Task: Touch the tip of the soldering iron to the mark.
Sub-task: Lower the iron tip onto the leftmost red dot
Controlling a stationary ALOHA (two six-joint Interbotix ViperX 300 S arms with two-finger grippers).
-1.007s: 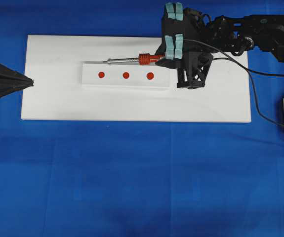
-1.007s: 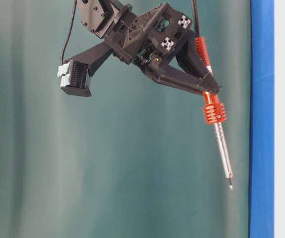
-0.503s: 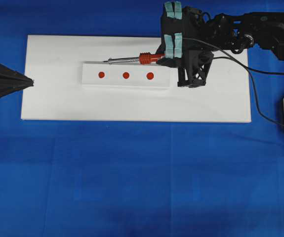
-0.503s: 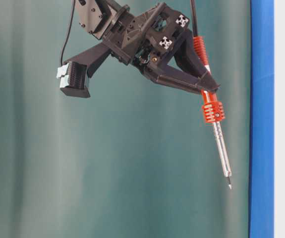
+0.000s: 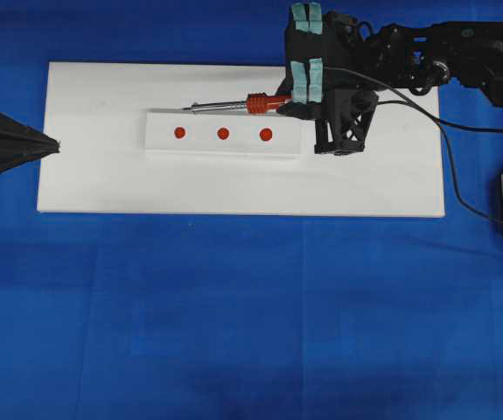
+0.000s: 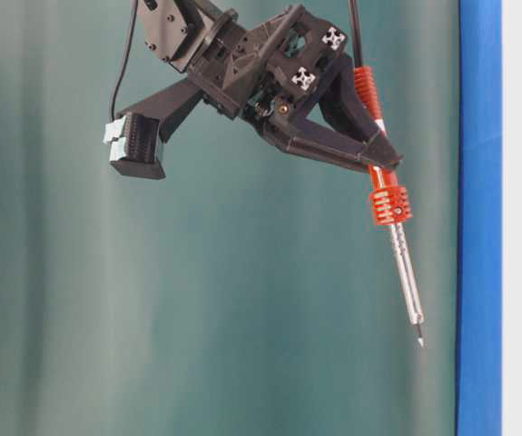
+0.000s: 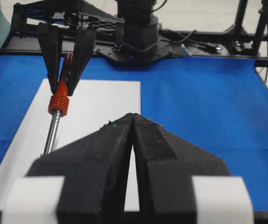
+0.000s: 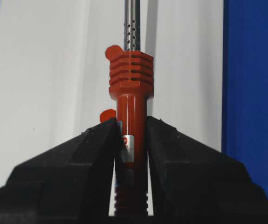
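Observation:
The soldering iron (image 5: 238,105) has a red-orange ribbed handle (image 8: 130,77) and a silver shaft (image 6: 406,272). My right gripper (image 5: 291,103) is shut on the handle, just behind the ribs, with the jaws pressed against both of its sides (image 8: 130,123). The iron slants down and points left. Its tip (image 5: 185,109) hangs in the air, apart from the board (image 6: 420,342). Three red marks (image 5: 179,133) (image 5: 223,133) (image 5: 266,134) lie in a row on a raised white strip (image 5: 225,144), just in front of the shaft. My left gripper (image 5: 54,144) is shut and empty at the board's left edge (image 7: 132,116).
A white board (image 5: 234,188) lies on the blue table cover (image 5: 234,306) and carries the strip. The iron's black cord (image 5: 461,206) trails right past the right arm (image 5: 461,52). A green curtain (image 6: 197,318) fills the background of the table-level view.
Over the last second the right gripper and iron shifted very slightly, and for the last half second they have held still. The left gripper has not moved.

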